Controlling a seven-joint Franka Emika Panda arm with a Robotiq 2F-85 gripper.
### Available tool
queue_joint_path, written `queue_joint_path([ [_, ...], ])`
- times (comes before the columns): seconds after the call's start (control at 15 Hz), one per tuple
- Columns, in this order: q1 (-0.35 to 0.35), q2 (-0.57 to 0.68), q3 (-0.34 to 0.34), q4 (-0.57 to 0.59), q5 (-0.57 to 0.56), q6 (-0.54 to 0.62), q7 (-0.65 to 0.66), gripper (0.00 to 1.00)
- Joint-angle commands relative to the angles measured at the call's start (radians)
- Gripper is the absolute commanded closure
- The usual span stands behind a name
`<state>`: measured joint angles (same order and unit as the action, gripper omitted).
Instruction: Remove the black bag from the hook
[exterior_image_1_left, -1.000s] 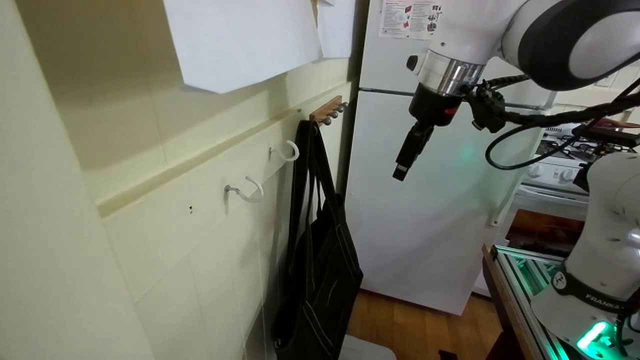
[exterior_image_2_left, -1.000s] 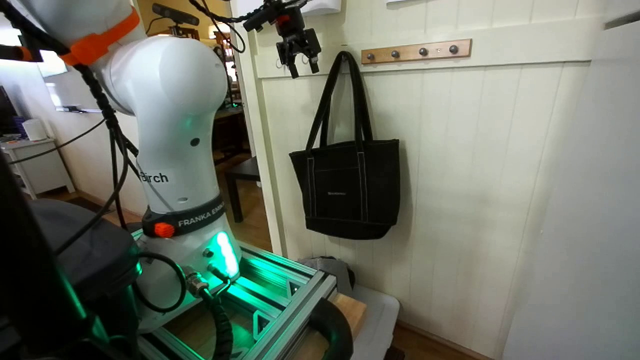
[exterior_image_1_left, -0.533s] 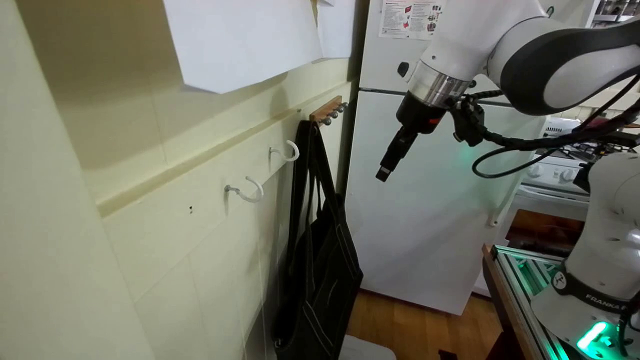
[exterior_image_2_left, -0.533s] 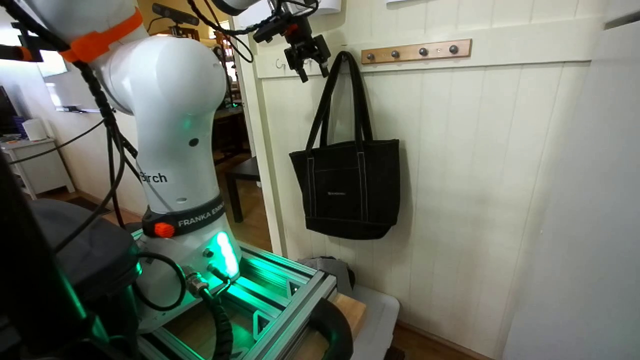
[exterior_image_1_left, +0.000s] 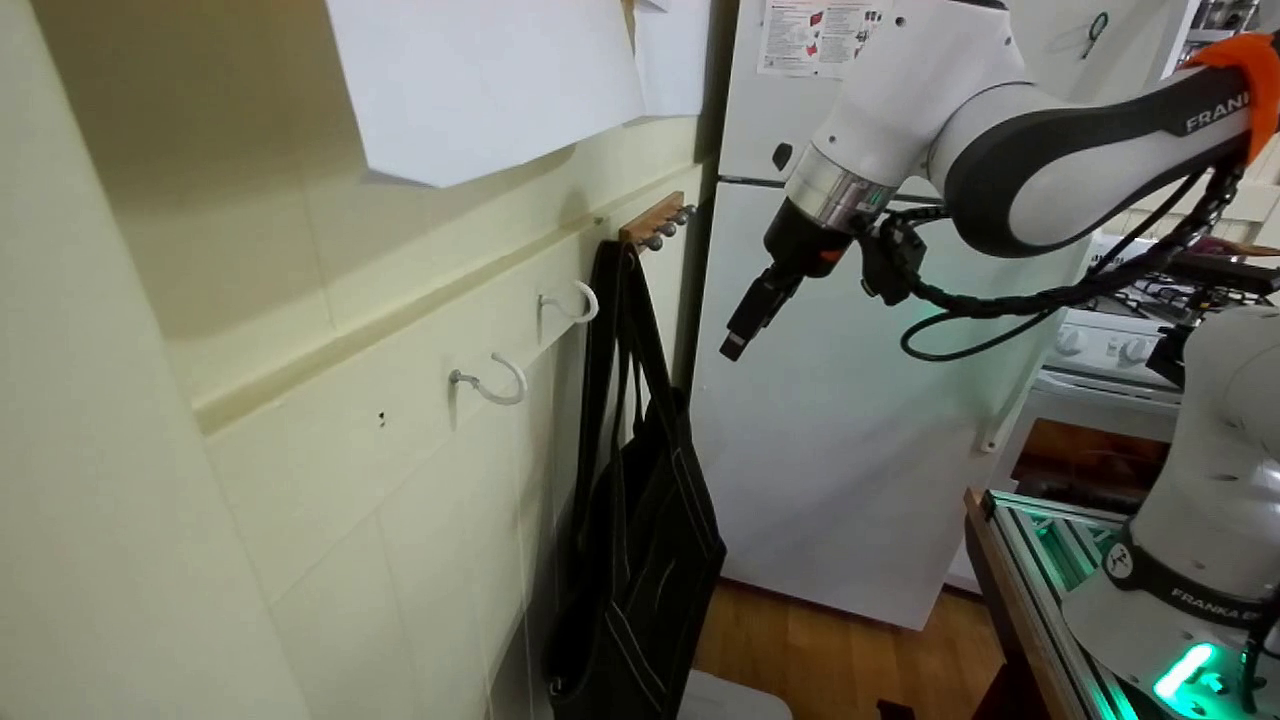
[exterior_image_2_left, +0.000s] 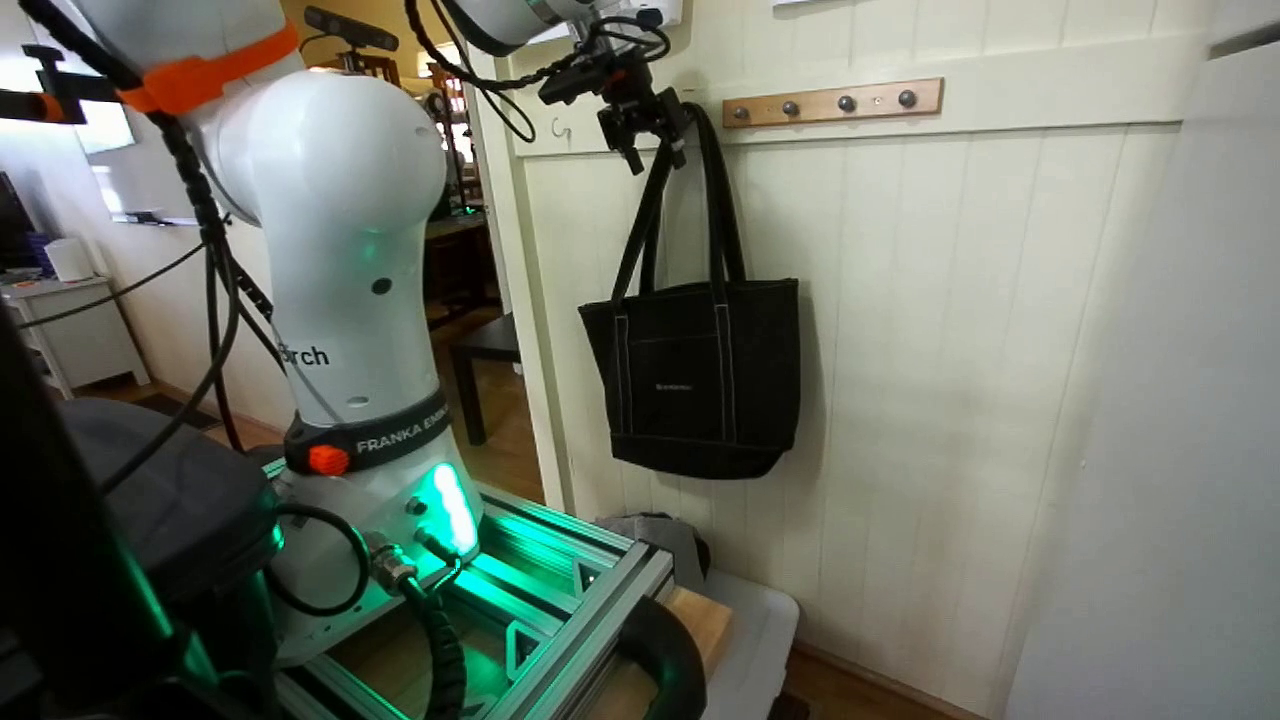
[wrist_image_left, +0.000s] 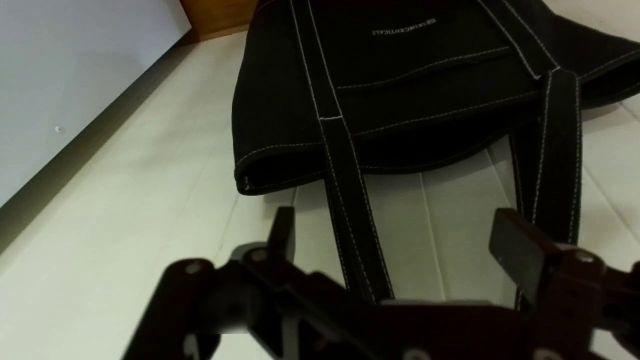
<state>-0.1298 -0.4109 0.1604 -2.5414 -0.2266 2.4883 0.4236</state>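
My gripper (wrist_image_left: 394, 227) is spread wide, with nothing in its grasp. Through the gap, in the wrist view, I see one of the straps (wrist_image_left: 352, 200); in an exterior view my fingertips (exterior_image_1_left: 735, 346) are near the straps but do not touch them. Below hangs the bag (exterior_image_2_left: 695, 380), upright, in front of the wall (exterior_image_2_left: 950, 300). The tops of the straps meet at the rail (exterior_image_2_left: 1050, 90), just beside the rack (exterior_image_2_left: 818, 104); the hook itself I cannot make out behind them. The bag is not yet off. I judge the approach nearly finished and everything after it undone: I must bring the gap around a strap, close on it, raise the straps clear of the hook and carry the bag away.
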Motion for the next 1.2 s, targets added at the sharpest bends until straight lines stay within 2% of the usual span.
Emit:
queue_joint_path([
  [0.0,-0.03,0.062,-0.001,0.025,-0.039,0.07,0.024,0.0],
  [0.2,-0.028,0.089,-0.001,0.049,-0.051,0.061,0.0,0.0],
  [0.27,-0.019,0.06,-0.012,0.026,-0.03,0.051,0.0,0.0],
  [0.93,-0.017,0.065,-0.015,0.031,-0.03,0.051,0.0,0.0],
  [1.13,-0.045,0.084,-0.008,0.013,-0.101,0.158,0.014,0.0],
])
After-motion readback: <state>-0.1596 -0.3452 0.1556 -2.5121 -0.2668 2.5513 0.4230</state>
